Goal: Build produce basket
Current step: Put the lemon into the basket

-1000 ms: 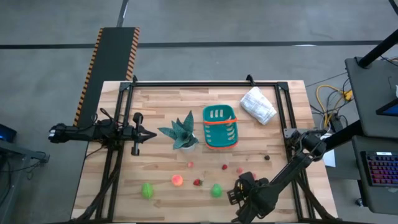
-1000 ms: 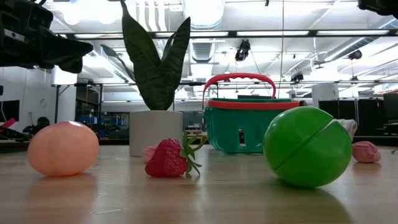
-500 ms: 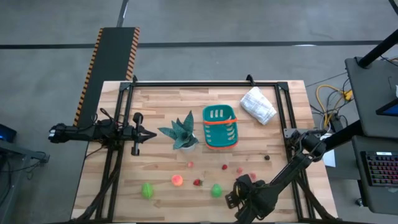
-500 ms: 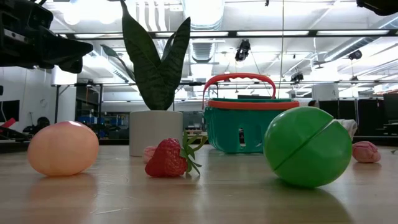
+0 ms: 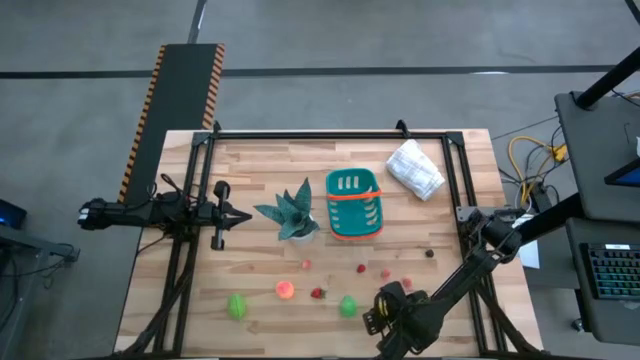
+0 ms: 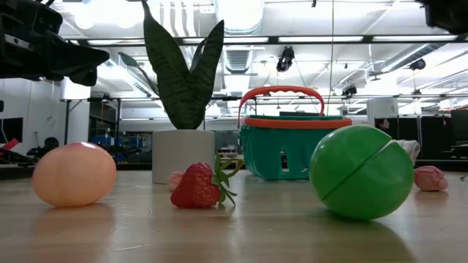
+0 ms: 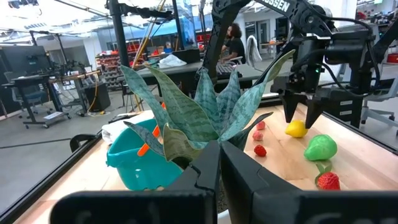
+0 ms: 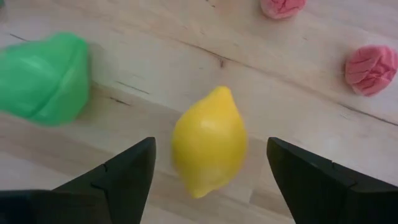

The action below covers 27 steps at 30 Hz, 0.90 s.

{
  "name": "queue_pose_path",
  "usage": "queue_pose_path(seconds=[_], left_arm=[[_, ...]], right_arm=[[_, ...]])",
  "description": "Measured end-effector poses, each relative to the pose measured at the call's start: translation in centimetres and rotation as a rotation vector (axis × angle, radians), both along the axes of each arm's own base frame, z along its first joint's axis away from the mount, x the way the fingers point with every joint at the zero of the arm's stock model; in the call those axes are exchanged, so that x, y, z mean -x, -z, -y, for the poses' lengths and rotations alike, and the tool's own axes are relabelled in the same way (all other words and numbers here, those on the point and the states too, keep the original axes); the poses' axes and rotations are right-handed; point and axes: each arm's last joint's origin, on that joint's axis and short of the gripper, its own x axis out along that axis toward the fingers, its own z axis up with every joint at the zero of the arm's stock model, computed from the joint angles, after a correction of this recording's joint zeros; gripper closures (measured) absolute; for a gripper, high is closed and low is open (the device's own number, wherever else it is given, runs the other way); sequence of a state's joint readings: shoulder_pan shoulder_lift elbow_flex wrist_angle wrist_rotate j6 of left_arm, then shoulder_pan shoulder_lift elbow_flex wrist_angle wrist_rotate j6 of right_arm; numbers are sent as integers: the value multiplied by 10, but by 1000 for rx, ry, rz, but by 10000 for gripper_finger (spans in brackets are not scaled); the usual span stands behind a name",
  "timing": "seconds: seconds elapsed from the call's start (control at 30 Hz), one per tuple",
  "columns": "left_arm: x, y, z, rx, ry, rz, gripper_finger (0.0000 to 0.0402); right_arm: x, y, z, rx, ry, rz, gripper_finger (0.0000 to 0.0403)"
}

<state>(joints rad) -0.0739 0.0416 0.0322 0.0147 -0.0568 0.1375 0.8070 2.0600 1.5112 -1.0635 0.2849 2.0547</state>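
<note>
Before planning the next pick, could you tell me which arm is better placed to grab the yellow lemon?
The right: its open gripper hangs directly over the lemon, fingers either side. The left gripper waits beyond the plant.

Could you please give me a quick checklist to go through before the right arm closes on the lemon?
1. Right gripper open: ok, its fingers stand apart.
2. Lemon between the fingers: ok, centred, with a gap on each side.
3. Neighbours clear of the grasp: ok, the green piece and the pink pieces lie outside the fingers.
4. Gripper low enough to pinch: cannot tell; the left wrist view shows its tips just above the lemon.
5. Basket ready: ok, upright at mid-table, though the handle crosses its opening.
6. Left gripper out of the way: ok, it waits at the table's left side, beside the plant.
</note>
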Motion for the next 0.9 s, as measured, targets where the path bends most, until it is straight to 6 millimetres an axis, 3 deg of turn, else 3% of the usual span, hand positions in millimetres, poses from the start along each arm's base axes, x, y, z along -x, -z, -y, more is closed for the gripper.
queue_pose_path(seconds=[0.5, 0.9], left_arm=[[0, 0, 0, 0, 0, 0, 402], [0, 0, 0, 0, 0, 0, 402]], right_arm=[[-1, 25, 0, 54, 15, -39, 122], [-2, 26, 3, 59, 14, -49, 185]])
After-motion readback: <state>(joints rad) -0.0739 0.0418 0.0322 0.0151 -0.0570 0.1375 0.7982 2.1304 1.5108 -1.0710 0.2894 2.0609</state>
